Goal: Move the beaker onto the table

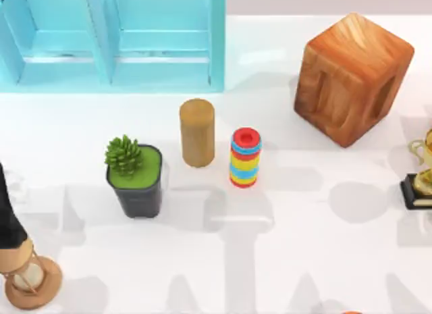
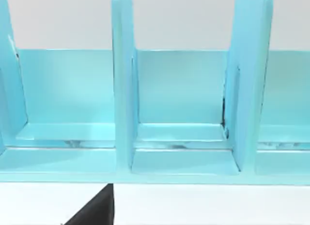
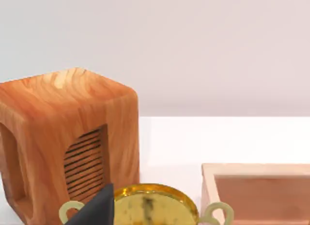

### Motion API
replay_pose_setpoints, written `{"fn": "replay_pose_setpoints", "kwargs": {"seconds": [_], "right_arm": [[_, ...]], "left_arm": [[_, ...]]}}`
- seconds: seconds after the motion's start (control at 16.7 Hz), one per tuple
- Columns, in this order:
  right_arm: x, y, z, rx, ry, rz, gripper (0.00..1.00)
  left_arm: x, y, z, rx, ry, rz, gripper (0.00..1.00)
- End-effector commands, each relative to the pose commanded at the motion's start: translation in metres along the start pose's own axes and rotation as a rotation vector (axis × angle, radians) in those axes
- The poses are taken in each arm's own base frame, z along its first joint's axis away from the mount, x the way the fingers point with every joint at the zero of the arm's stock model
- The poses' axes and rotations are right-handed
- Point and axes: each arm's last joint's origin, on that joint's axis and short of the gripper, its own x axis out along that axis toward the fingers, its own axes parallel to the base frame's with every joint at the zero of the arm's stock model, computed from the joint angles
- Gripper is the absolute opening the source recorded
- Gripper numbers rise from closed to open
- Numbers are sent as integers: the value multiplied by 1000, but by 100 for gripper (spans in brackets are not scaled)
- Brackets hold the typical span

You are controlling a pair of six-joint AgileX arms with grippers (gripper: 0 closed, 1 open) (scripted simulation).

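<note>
The beaker is out of view. The glossy white table (image 1: 304,246) spreads across the top view. My left arm (image 1: 8,206) enters at the table's left edge, beside an hourglass. A dark part of my left gripper (image 2: 94,210) shows in the left wrist view, low in front of the light-blue cabinet (image 2: 179,109), whose open compartments hold nothing I can see. In the right wrist view a dark part of my right gripper (image 3: 94,208) sits just before a gold trophy cup (image 3: 150,205).
A tan wooden cylinder (image 1: 197,133), a red-yellow-blue ring stack (image 1: 246,157) and a potted plant (image 1: 135,172) stand mid-table. A slotted wooden cube (image 1: 352,77) sits at the back right, the trophy (image 1: 422,169) at the right edge, the hourglass (image 1: 30,280) front left. A pinkish tray (image 3: 256,191) lies near the trophy.
</note>
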Motion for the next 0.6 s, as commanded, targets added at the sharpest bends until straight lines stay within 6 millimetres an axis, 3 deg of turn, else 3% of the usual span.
{"fn": "replay_pose_setpoints", "kwargs": {"seconds": [0.3,0.6], "right_arm": [[0,-4,8,-23,58,-46,100],[8,-15,56,-108,246,-131,100]], "left_arm": [[0,0,0,0,0,0,100],[0,0,0,0,0,0,100]]}}
